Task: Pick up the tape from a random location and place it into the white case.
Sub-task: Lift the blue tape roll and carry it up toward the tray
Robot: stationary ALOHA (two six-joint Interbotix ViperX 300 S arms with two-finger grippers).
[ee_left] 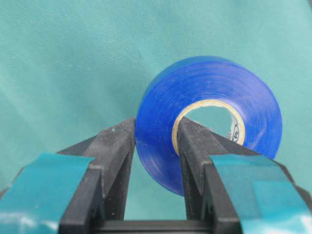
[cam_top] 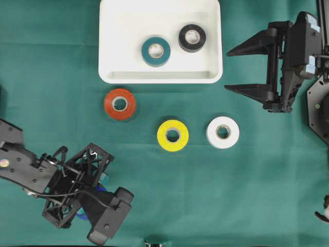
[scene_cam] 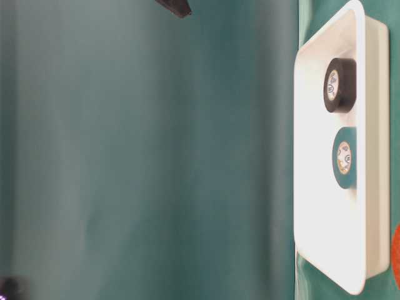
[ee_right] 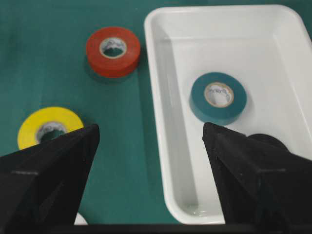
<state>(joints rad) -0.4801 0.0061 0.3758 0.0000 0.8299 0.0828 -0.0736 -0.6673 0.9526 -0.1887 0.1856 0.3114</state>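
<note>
Left fingers (ee_left: 156, 146): mine, clamped on the blue tape roll (ee_left: 209, 117); one finger outside the wall, other thru the core. Roll sits roughly flat in the grip, cardboard core facing the wrist cam, green cloth behind it.
Left arm: low-left corner of the overhead view, w/ a bit of blue showing under the gripper (cam_top: 95, 177).
Red roll (cam_top: 120, 104): flat on the desk (cam_top: 51, 77), just below the case's lower-left corner, not in it.
White case (cam_top: 160, 77): top centre of the overhead view, on the green cloth; long side runs left-right.
Teal roll (cam_top: 156, 51): flat inside the case, near the middle.
Black roll (cam_top: 192, 37): inside the case too, up-right of the teal one, close to it but apart.
Yellow roll (cam_top: 172, 135): flat on the desk, below the case, betw. red and white rolls.
White roll (cam_top: 222, 132): flat on the desk, just right of yellow, a gap betw. them.
Right fingers (cam_top: 247, 69): mine, spread wide apart, holding nothing; they point left toward the case's right edge, w/ a gap to it.
Right wrist cam: case, teal and red rolls seen betw. my two open fingers, yellow roll partly behind the left one.
</note>
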